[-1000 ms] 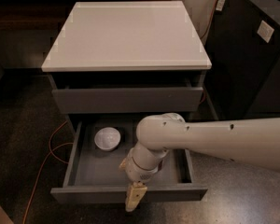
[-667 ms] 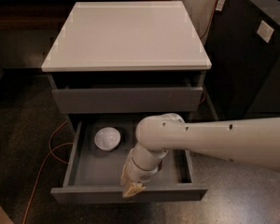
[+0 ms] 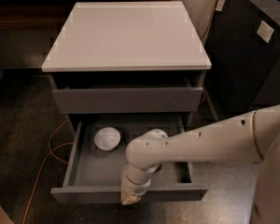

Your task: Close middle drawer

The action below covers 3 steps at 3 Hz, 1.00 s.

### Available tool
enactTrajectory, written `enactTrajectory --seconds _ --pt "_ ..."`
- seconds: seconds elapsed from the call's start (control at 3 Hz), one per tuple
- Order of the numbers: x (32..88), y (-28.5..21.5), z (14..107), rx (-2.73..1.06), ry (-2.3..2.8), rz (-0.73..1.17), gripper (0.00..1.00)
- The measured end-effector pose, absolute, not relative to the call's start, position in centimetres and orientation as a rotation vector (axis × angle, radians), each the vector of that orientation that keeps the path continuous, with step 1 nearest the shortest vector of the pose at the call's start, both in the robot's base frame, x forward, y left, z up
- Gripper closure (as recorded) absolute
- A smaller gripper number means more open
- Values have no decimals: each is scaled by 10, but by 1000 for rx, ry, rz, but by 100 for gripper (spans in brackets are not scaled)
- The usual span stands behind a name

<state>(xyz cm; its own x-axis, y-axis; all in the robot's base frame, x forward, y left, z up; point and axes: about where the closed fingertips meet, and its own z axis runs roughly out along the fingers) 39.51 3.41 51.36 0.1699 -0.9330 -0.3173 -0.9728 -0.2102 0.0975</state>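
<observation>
- The hand points down at the front panel of the middle drawer, fingertips by the panel's bottom edge, a little left of its middle; it seems to touch the panel.
- The hand is clenched.
- The middle drawer stands pulled far out from the grey nightstand, its tray open to view behind the hand.
- A white bowl sits in the tray, behind the hand and slightly to its left, near the back wall.
- The pale arm reaches in from the right and crosses over the right half of the tray, hiding what lies under it.
- The upper drawer has its grey front above and well behind the hand.
- The white tabletop caps the nightstand, farther back and higher.
- An orange cable curls on the dark floor left of the hand, beside the drawer's left wall.
- A dark cabinet stands to the right and behind, apart from the drawer.
</observation>
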Motion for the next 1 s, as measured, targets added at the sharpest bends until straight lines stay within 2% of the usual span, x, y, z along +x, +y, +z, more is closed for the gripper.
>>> enactTrajectory --seconds 1.0 --pt "399 23 430 -2229 2004 323 100"
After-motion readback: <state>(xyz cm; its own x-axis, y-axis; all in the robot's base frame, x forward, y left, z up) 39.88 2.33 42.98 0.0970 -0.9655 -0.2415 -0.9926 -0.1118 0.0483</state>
